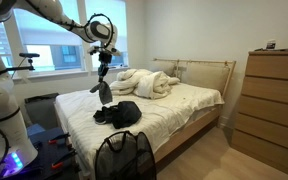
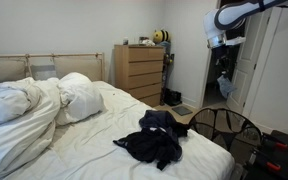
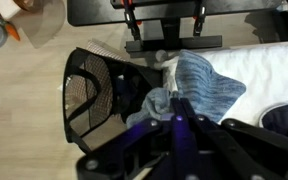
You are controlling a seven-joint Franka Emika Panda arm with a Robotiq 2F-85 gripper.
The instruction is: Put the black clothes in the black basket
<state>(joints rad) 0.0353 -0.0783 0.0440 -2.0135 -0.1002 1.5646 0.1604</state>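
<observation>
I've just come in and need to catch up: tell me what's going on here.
The robot arm's gripper is shut on a light blue garment, which hangs in the air near the edge of the bed. The black mesh basket stands on the floor at the foot of the bed, and the garment is not in it yet. A pile of black clothes lies on the sheet, waiting to be picked up.
</observation>
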